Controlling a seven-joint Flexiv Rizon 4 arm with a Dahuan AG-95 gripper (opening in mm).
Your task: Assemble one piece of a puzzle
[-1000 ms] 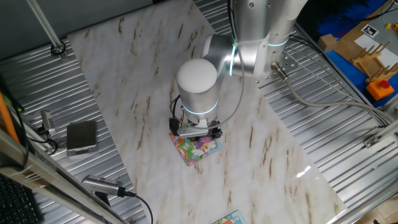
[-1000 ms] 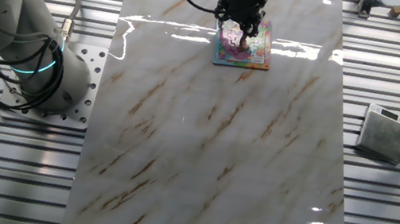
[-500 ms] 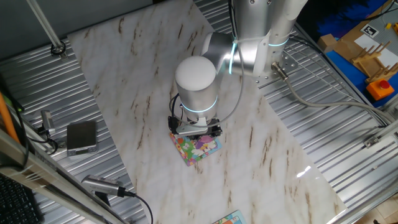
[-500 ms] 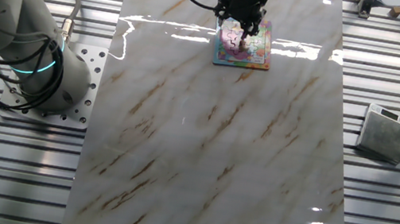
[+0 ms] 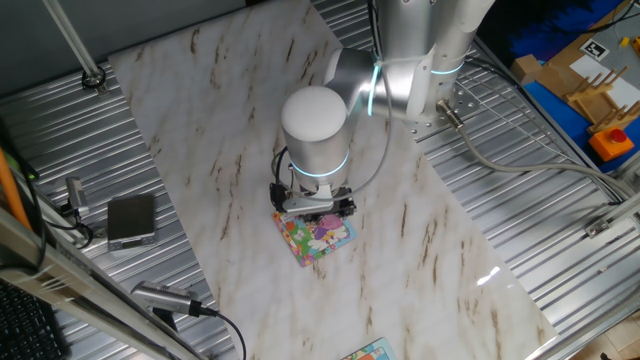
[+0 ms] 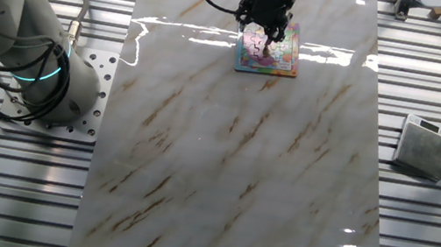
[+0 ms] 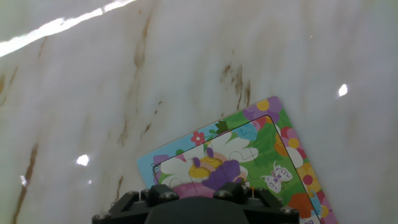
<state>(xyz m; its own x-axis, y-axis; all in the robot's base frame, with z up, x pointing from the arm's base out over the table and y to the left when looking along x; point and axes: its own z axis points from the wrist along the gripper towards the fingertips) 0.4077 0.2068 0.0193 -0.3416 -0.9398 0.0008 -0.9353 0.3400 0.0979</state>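
Hovering directly over the puzzle, my gripper is sitting low above its pink middle; whether the fingers are pinching or parted, I cannot tell. On the marble table the board is lying flat and loose. The piece is not showing anywhere, hidden under my hand if it is there. Pressing off-line could be skidding the board or jamming the tabs.

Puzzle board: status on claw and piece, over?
Claw low over the puzzle, jaw state hidden. Piece not discernible, masked by claw body. Nothing else near the board on the marble table.
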